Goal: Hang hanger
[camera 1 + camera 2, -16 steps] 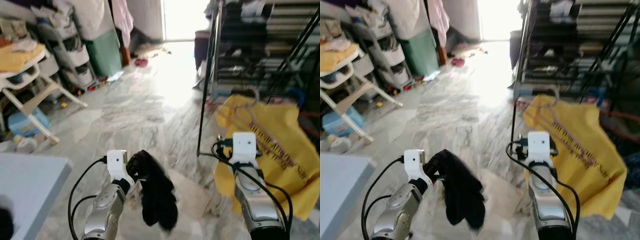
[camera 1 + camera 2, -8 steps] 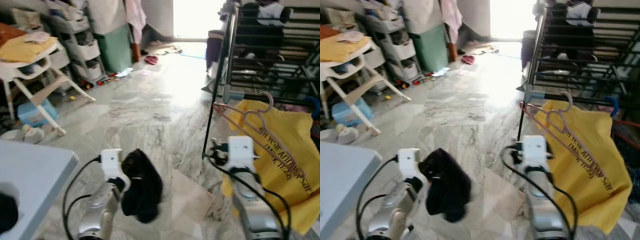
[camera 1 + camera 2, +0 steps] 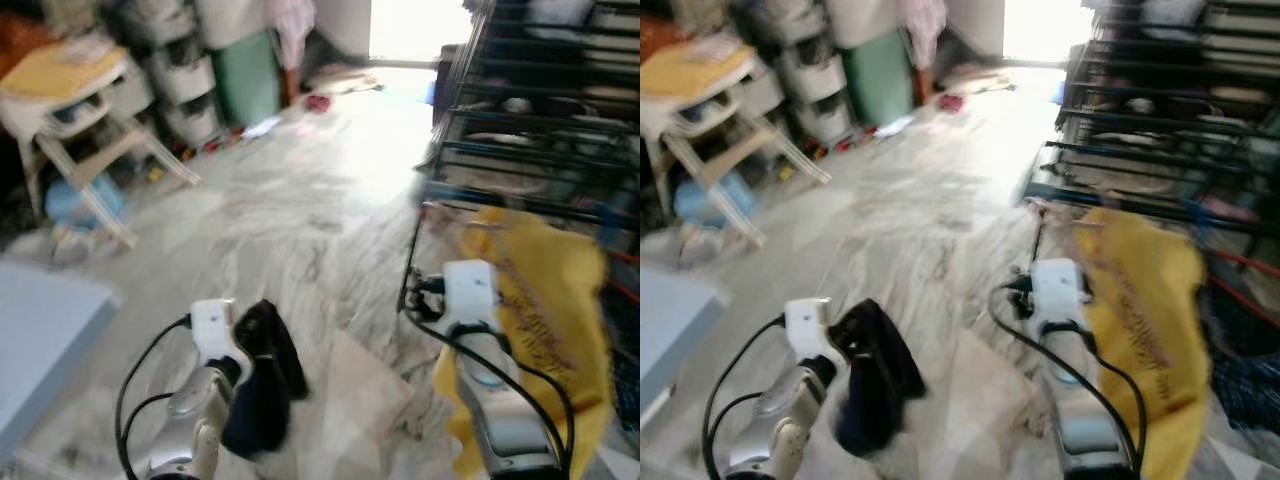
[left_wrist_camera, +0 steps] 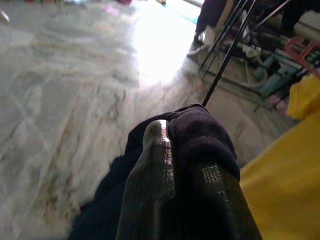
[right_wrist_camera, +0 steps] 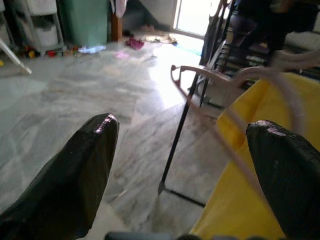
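In the blurred left eye view, the left gripper (image 3: 250,335) has its fingers closed on a black garment (image 3: 262,385) that droops from them toward the marble floor (image 3: 300,210). Beyond the right gripper (image 3: 425,300) a yellow shirt (image 3: 540,330) hangs behind a pale hanger by the dark drying rack (image 3: 520,120). A white high chair (image 3: 80,110) stands well off to the left.

In the left wrist view, the black garment (image 4: 200,145) is wrapped over the fingers (image 4: 155,165), clamped between them.

In the right wrist view, the fingers (image 5: 82,170) are spread wide apart and hold nothing. The hanger (image 5: 235,85), in front of the yellow shirt (image 5: 240,200), lies ahead between the two fingers, nearer the far one, apart from both.
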You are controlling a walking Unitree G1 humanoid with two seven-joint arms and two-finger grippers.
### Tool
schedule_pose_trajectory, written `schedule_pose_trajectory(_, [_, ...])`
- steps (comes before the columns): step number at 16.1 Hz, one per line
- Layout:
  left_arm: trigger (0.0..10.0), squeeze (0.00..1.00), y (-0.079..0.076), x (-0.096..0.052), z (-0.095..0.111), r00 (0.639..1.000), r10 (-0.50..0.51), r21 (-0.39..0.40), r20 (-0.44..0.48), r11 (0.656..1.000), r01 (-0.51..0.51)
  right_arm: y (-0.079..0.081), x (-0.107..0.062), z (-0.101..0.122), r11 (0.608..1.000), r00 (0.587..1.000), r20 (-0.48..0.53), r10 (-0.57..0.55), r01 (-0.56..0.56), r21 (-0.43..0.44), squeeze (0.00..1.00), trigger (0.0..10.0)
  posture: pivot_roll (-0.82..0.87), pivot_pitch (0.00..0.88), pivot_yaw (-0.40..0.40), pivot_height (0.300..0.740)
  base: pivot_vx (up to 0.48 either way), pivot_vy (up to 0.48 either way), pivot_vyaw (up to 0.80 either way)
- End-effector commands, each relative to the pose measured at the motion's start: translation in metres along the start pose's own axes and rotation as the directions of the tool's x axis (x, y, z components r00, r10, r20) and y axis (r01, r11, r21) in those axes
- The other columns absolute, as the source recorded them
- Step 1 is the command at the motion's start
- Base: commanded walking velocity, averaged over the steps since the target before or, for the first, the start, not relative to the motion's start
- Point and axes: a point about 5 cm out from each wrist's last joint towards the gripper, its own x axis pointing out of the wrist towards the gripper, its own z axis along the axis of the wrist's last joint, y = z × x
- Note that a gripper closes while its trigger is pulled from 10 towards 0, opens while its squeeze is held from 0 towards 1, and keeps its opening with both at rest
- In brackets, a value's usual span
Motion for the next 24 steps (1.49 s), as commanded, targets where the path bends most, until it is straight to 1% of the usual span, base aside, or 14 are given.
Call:
schedule_pose_trajectory(1, [10.0, 0.00, -0.001, 0.000, 0.005, 1.000, -0.008, 0.002, 0.018, 1.000, 0.008, 0.000, 0.000, 0.000, 1.000, 1.000, 0.000, 0.010, -0.010, -0.021, 0.00, 10.0, -0.17, 0.000, 0.091, 0.740, 0.000, 0.000, 0.00])
schedule_pose_trajectory(2, [10.0, 0.00, 0.000, 0.000, 0.005, 1.000, -0.007, -0.002, 0.020, 1.000, 0.007, 0.001, 0.000, 0.001, 0.999, 1.000, 0.012, 0.016, -0.015, -0.039, 0.00, 10.0, -0.17, 0.000, 0.092, 0.740, 0.000, 0.000, 0.00])
schedule_pose_trajectory(6, [10.0, 0.00, 0.000, 0.002, 0.006, 1.000, -0.009, 0.001, 0.014, 1.000, 0.009, 0.003, 0.001, 0.004, 0.999, 1.000, 0.021, 0.019, -0.019, -0.043, 0.00, 10.0, -0.18, 0.000, 0.099, 0.740, 0.000, 0.000, 0.00])
schedule_pose_trajectory(8, [10.0, 0.00, -0.001, 0.004, 0.006, 1.000, -0.014, 0.004, 0.012, 1.000, 0.014, 0.002, 0.001, 0.005, 0.998, 0.999, 0.029, 0.016, -0.014, -0.063, 0.00, 10.0, -0.18, 0.000, 0.102, 0.740, 0.000, 0.000, 0.00])
schedule_pose_trajectory(12, [10.0, 0.00, -0.002, 0.003, 0.005, 1.000, -0.022, 0.012, 0.006, 1.000, 0.022, -0.002, 0.003, 0.010, 0.990, 0.998, 0.054, -0.010, 0.017, -0.137, 0.00, 10.0, -0.18, 0.000, 0.101, 0.740, 0.000, 0.000, -0.74])
schedule_pose_trajectory(13, [10.0, 0.00, -0.002, 0.003, 0.005, 1.000, -0.027, 0.011, 0.000, 1.000, 0.027, -0.005, 0.004, 0.010, 0.987, 0.998, 0.057, -0.020, 0.029, -0.159, 0.00, 10.0, -0.17, 0.000, 0.101, 0.740, 0.000, 0.000, 0.00])
schedule_pose_trajectory(15, [10.0, 0.00, -0.003, 0.002, 0.001, 0.997, -0.071, -0.003, -0.037, 0.997, 0.071, -0.016, 0.010, 0.013, 0.978, 0.997, 0.051, -0.063, 0.072, -0.195, 0.00, 10.0, -0.17, 0.000, 0.101, 0.740, 0.000, 0.000, 0.00])
schedule_pose_trajectory(17, [10.0, 0.00, -0.003, -0.001, 0.000, 0.992, -0.107, -0.006, -0.060, 0.994, 0.106, -0.024, 0.017, 0.015, 0.972, 0.996, 0.020, -0.089, 0.091, -0.216, 0.00, 10.0, -0.17, 0.000, 0.102, 0.740, 0.000, 0.000, 0.00])
schedule_pose_trajectory(18, [10.0, 0.00, -0.002, -0.002, 0.000, 0.991, -0.117, -0.002, -0.065, 0.993, 0.117, -0.027, 0.021, 0.014, 0.976, 0.995, -0.014, -0.099, 0.094, -0.194, 0.00, 10.0, -0.16, 0.003, 0.103, 0.740, 0.000, 0.000, 0.00])
schedule_pose_trajectory(19, [10.0, 0.00, -0.002, -0.002, 0.001, 0.991, -0.120, 0.001, -0.067, 0.993, 0.121, -0.030, 0.023, 0.014, 0.977, 0.994, -0.027, -0.105, 0.098, -0.191, 0.00, 10.0, -0.16, 0.006, 0.104, 0.740, 0.000, 0.000, 0.00])
schedule_pose_trajectory(20, [10.0, 0.00, -0.001, -0.003, 0.001, 0.990, -0.124, 0.000, -0.070, 0.992, 0.125, -0.034, 0.028, 0.015, 0.972, 0.994, -0.037, -0.105, 0.094, -0.215, 0.00, 10.0, -0.16, 0.011, 0.107, 0.740, 0.000, 0.000, 0.00])
schedule_pose_trajectory(21, [10.0, 0.00, -0.002, -0.005, 0.002, 0.985, -0.153, -0.008, -0.084, 0.988, 0.153, -0.042, 0.036, 0.015, 0.967, 0.991, -0.065, -0.121, 0.103, -0.234, 0.00, 10.0, -0.15, 0.016, 0.108, 0.740, 0.000, 0.000, 0.00])
schedule_pose_trajectory(23, [10.0, 0.00, -0.001, -0.011, 0.002, 0.978, -0.184, 0.011, -0.100, 0.983, 0.186, -0.047, 0.041, 0.020, 0.964, 0.987, -0.061, -0.147, 0.129, -0.233, 0.00, 10.0, -0.14, 0.020, 0.108, 0.740, 0.000, 0.000, 0.00])
schedule_pose_trajectory(24, [10.0, 0.00, 0.001, -0.013, 0.002, 0.978, -0.183, 0.015, -0.101, 0.983, 0.185, -0.048, 0.041, 0.022, 0.963, 0.986, -0.059, -0.158, 0.140, -0.232, 0.00, 10.0, -0.14, 0.020, 0.107, 0.740, 0.000, 0.000, 0.00])
